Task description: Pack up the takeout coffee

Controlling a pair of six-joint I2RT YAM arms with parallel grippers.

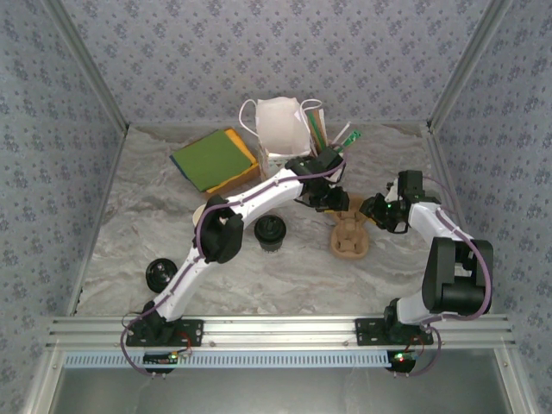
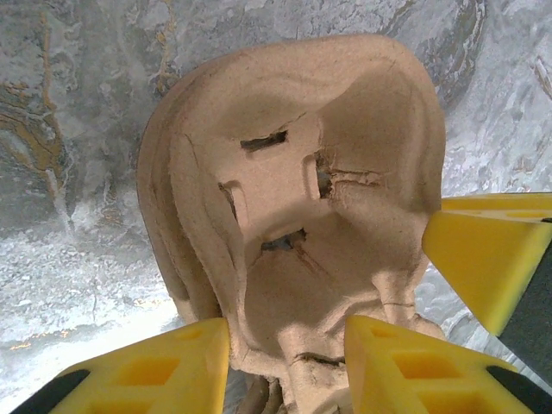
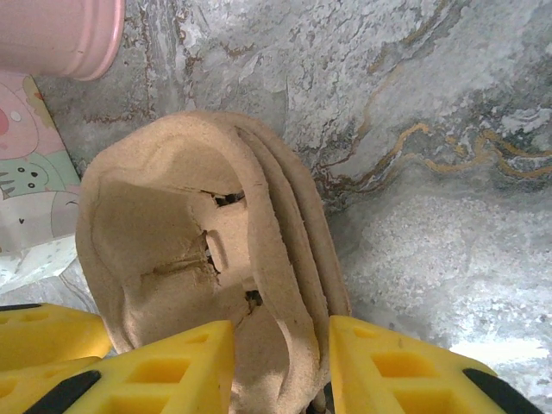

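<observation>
Black lid (image 1: pixel 159 274): laid flat on the marbled worktop (image 1: pixel 285 285) at the lower left of the top view, just left of the left arm (image 1: pixel 259 194).
Takeout coffee (image 1: pixel 270 231): stood upright on the worktop near the middle of the top view with its black lid fitted. It is just right of the left arm's elbow and apart from both sets of jaws.
Pulp carrier (image 1: pixel 349 240): laid on the worktop right of centre, apart from the coffee. Stacked rim layers and a slit cup well are seen in the wrist views.
Left jaws: brought narrow onto the carrier's rim at the bottom of the left wrist view, with a yellow finger (image 2: pixel 172 366) set against each side.
Right jaws: placed either side of the stacked rim at the bottom of the right wrist view. Whether the rim is pinched cannot be told.
Pink cup (image 3: pixel 60 34): seen beyond the carrier, at the upper left of the right wrist view.
Coloured sheets (image 1: pixel 211 158): piled at the upper left of the worktop, green on top.
White bag (image 1: pixel 280 125): stood against the far wall, with straws (image 1: pixel 317 128) just to its right.
</observation>
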